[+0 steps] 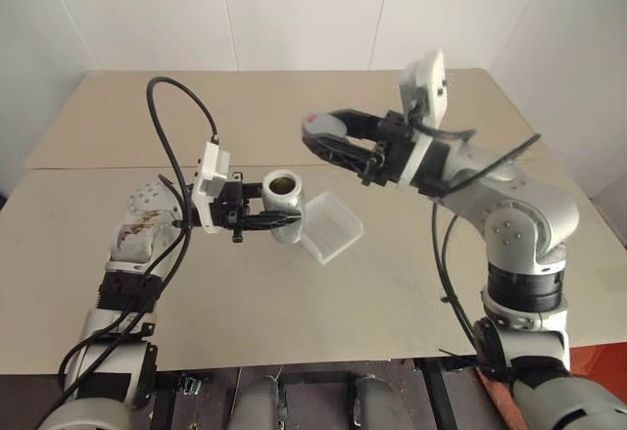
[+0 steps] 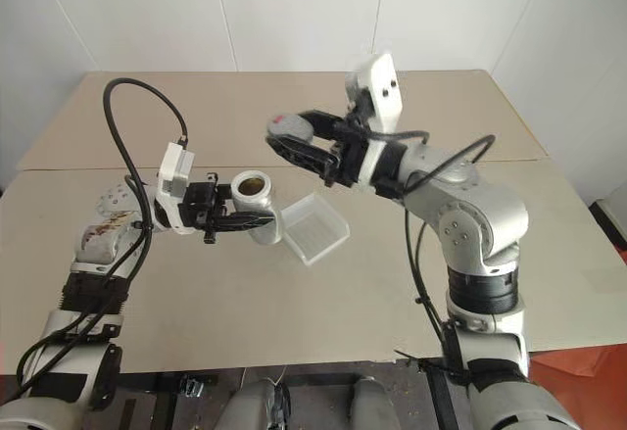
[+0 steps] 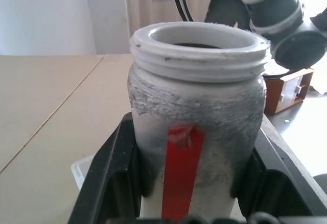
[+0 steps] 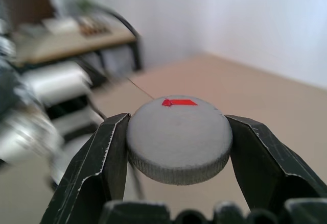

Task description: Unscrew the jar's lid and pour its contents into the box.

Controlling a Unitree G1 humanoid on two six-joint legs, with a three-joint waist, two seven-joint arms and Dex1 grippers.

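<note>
The small cloudy cylindrical jar (image 1: 285,206), uncapped and upright, is gripped by the left claw (image 1: 277,219) immediately left of the translucent white box (image 1: 330,226), while the right claw (image 1: 315,136) clamps the silver-grey lid (image 4: 178,139).

Jar (image 3: 196,106): cloudy plastic, wall scuffed and scratched matt, glossy red tape strip on its side. Lid (image 4: 179,137): matt grey, ribbed edge, red tape patch on top. Box (image 1: 331,227): thin translucent plastic, smooth. Worktop (image 1: 294,312): matt beige laminate. Tool fingers (image 4: 102,168): matt black plastic.

text: none readable | jar (image 3: 196,106): plain red strip | lid (image 4: 179,137): red mark
</note>
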